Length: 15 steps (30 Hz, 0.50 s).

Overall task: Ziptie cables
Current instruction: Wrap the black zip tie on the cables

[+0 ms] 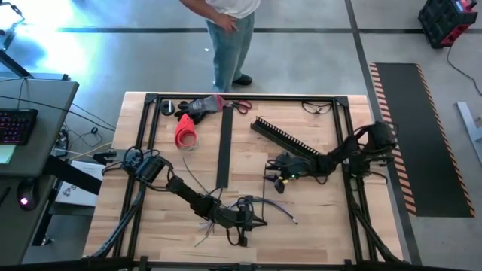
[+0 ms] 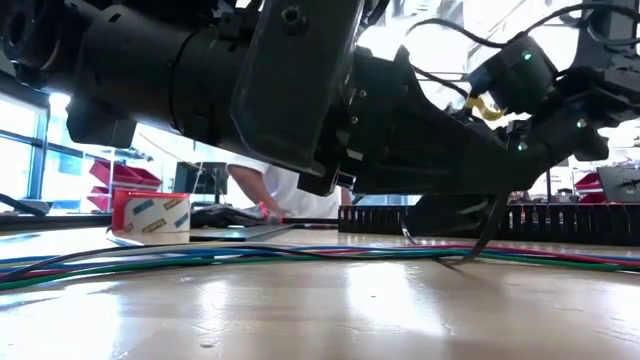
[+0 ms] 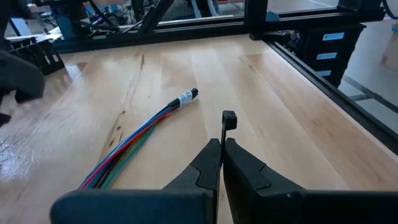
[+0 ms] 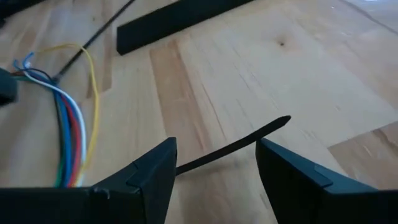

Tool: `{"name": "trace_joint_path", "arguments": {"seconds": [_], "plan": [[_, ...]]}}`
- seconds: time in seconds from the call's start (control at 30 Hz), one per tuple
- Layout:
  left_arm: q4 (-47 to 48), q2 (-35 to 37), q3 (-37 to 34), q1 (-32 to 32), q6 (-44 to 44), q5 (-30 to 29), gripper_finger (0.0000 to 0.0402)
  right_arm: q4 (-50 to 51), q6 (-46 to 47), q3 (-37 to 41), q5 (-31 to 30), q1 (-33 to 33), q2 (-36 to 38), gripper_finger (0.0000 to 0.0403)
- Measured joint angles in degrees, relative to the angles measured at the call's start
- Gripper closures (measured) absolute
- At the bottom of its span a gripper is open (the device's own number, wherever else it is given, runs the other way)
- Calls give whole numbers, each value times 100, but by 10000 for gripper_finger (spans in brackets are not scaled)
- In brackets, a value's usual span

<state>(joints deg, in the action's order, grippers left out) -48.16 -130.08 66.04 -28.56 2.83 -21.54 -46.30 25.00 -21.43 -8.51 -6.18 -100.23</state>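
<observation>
The cables, thin wires in blue, red, green and dark colours, lie flat on the wooden table (image 1: pixel 316 218) near its front middle (image 1: pixel 280 208). They also show in the left wrist view (image 3: pixel 140 134) and the low view (image 2: pixel 300 254). My left gripper (image 3: pixel 222 144) is low over the table beside them (image 1: pixel 256 220), shut on a thin black ziptie (image 3: pixel 227 121). My right gripper (image 4: pixel 214 155) is open, farther back toward the right (image 1: pixel 275 172). A black ziptie strip (image 4: pixel 249 140) runs across its gap; I cannot tell whether it touches. Splayed wire ends (image 4: pixel 65 118) lie beside it. My left gripper pinches the ziptie's strip just behind its head (image 3: pixel 223 134) between its two shut fingers. The square head (image 3: pixel 229 117) sticks out past the fingertips, clear of the table. The fingers lie low and point toward the table's right side.
A long black comb-toothed channel (image 1: pixel 290 139) lies slanting at the back right, and a flat black strip (image 1: pixel 223 150) in the middle. A red tape roll (image 1: pixel 185 134) and scissors (image 1: pixel 239 106) lie at the back. A person (image 1: pixel 230 38) stands at the far edge.
</observation>
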Motion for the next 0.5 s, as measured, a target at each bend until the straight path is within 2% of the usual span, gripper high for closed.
{"name": "trace_joint_path", "arguments": {"seconds": [0.13,0.23,0.37,0.5], "plan": [[24,0,0,0,2,2,401,-331,-103,2,28,20,-281,201],[29,0,0,2,7,42,401,-636,-166,2,67,18,-493,217],[35,0,0,2,7,54,401,-1068,-216,1,206,20,-758,258],[35,0,0,2,10,55,401,-1202,-290,-3,210,20,-885,317]]}}
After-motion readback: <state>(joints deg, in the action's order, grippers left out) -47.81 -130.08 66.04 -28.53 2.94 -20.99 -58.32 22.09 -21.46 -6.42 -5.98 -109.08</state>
